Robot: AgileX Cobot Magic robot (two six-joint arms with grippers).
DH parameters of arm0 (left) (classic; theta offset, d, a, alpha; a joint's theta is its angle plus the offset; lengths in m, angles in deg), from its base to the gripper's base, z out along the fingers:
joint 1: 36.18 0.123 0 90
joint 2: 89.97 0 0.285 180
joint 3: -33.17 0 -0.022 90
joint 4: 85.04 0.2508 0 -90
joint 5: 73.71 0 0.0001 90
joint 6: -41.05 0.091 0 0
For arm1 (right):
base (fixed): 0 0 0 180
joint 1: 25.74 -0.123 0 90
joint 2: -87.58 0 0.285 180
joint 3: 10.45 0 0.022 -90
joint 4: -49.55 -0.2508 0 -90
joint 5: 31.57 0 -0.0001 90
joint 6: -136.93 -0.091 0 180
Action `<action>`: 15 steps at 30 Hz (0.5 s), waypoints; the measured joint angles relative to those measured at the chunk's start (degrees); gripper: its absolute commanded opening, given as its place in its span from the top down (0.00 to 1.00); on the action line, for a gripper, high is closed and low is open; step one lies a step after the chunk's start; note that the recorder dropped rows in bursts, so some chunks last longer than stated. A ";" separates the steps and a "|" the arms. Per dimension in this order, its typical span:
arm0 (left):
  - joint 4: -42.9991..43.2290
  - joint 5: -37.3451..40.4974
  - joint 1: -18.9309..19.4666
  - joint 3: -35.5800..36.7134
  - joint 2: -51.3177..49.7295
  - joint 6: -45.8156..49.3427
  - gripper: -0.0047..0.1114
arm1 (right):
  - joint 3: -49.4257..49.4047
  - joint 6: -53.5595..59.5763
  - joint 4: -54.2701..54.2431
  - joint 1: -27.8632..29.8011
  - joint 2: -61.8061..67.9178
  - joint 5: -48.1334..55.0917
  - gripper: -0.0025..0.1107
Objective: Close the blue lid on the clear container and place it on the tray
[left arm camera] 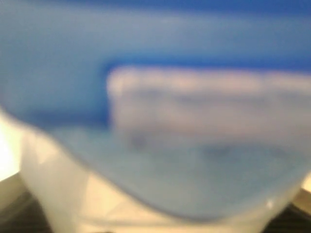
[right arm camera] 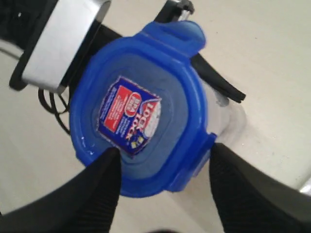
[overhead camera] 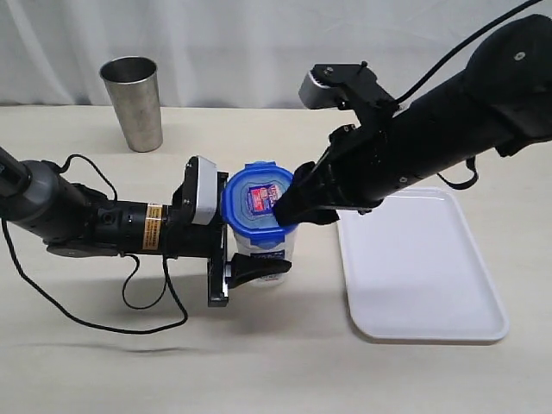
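1. R gripper [right arm camera: 164, 151]: jaws spread, a finger either side of blue lid [right arm camera: 138, 111] edge, not clamping.
2. L gripper [overhead camera: 259, 256]: clamped on clear container [overhead camera: 278, 244], low on its sides.
3. Lid sits atop container, which is held up above mid-tabletop [overhead camera: 86, 371], just beside tray [overhead camera: 414, 259], not on it.
4. Steel cup [overhead camera: 134, 102]: far edge, left.

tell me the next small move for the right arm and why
Probably lift the right gripper up and away from the lid. The blue lid already sits on the clear container, which the left gripper grips by its body, and the flap between the right jaws is already folded down; the far one by the left gripper still sticks out.
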 measured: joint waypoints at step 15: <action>-4.94 5.57 0.14 -0.11 0.25 27.73 0.96 | 11.02 11.87 6.35 -1.00 -7.80 4.14 0.50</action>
